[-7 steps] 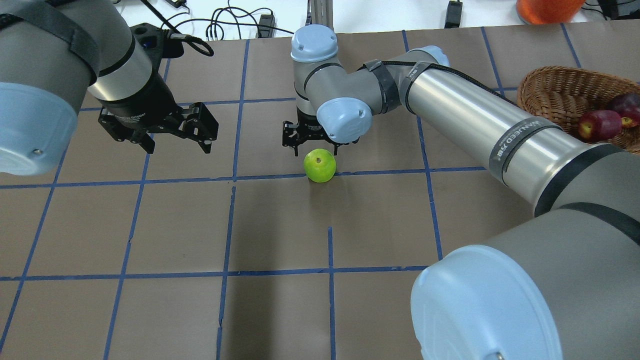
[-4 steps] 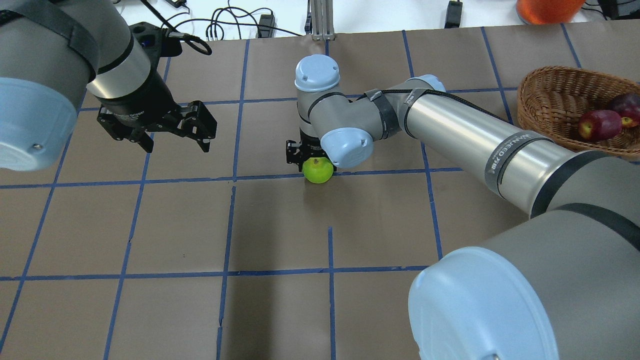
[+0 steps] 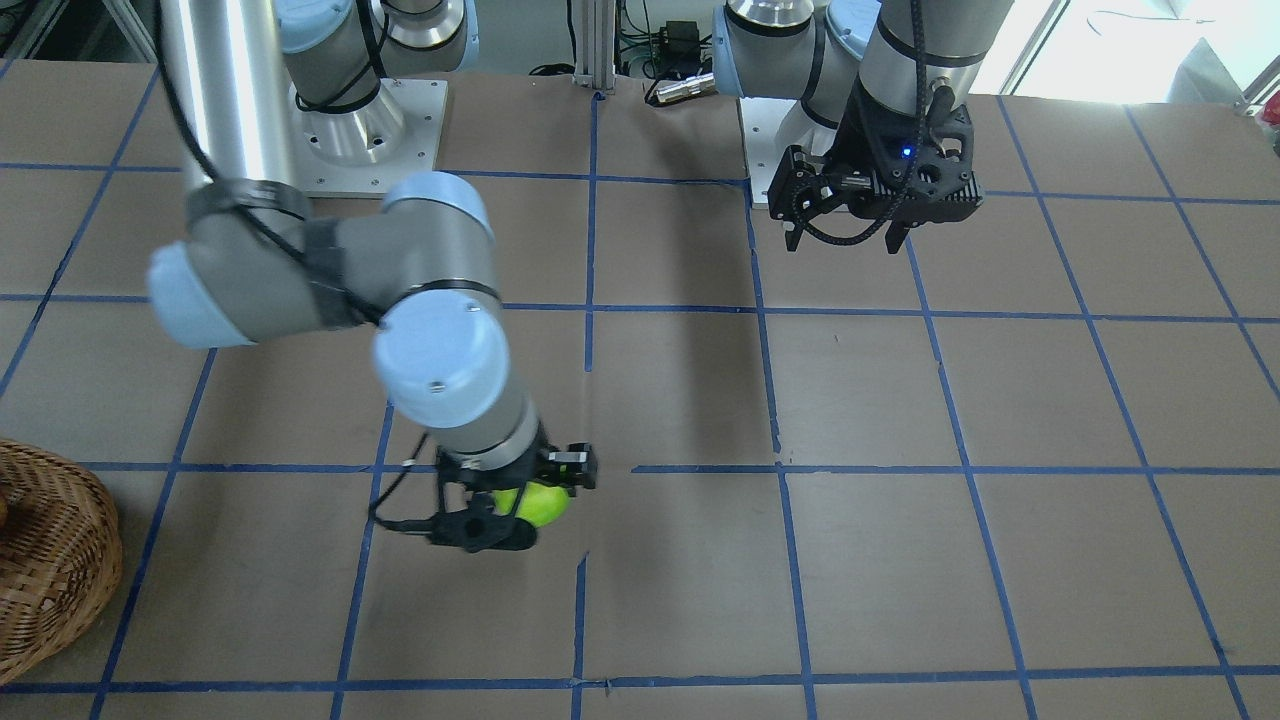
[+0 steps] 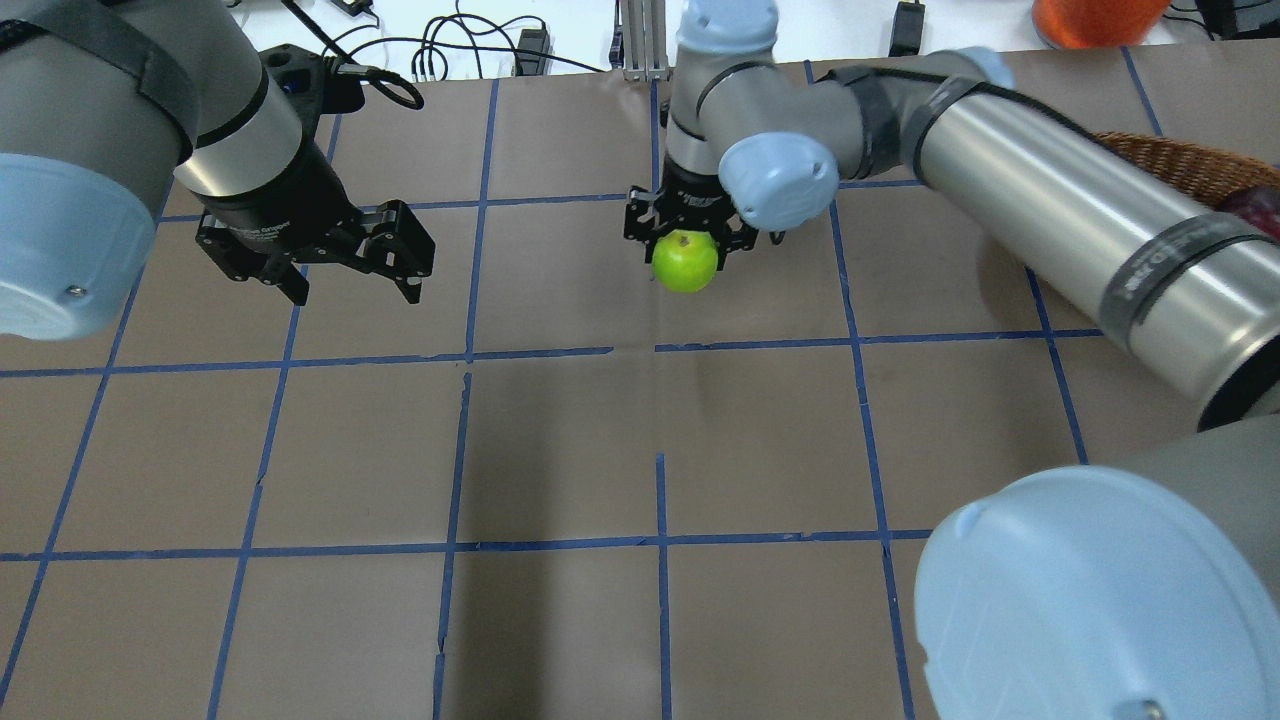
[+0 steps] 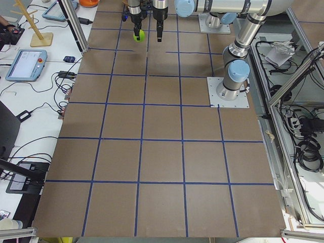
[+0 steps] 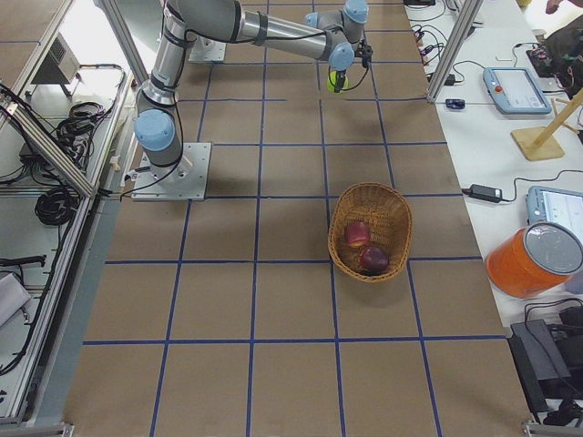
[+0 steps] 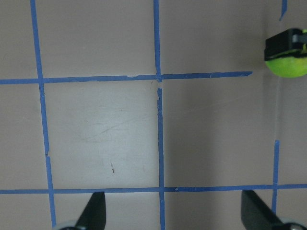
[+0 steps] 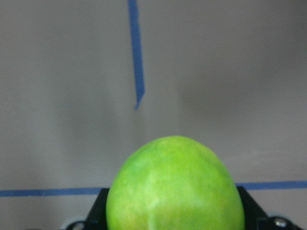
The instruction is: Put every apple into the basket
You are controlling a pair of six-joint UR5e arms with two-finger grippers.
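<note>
My right gripper (image 4: 686, 250) is shut on the lime green apple (image 4: 686, 263) and holds it above the table. This apple also shows in the front view (image 3: 541, 504) and fills the lower middle of the right wrist view (image 8: 175, 187). The wicker basket (image 4: 1180, 160) stands at the far right, mostly hidden behind my right arm. In the right side view the basket (image 6: 339, 238) holds the brighter red apple (image 6: 356, 233) and the dark purple-red apple (image 6: 373, 259). My left gripper (image 4: 357, 288) is open and empty, hovering over the left part of the table.
Brown paper with a blue tape grid (image 4: 660, 450) covers the table. Cables (image 4: 440, 50) and an orange container (image 4: 1095, 18) lie beyond the far edge. My right arm's forearm (image 4: 1080, 220) spans the space between the held apple and the basket.
My right gripper came down over the green apple, shut on it, and has lifted it up, farther away and rightward. The left arm has stayed in place.
</note>
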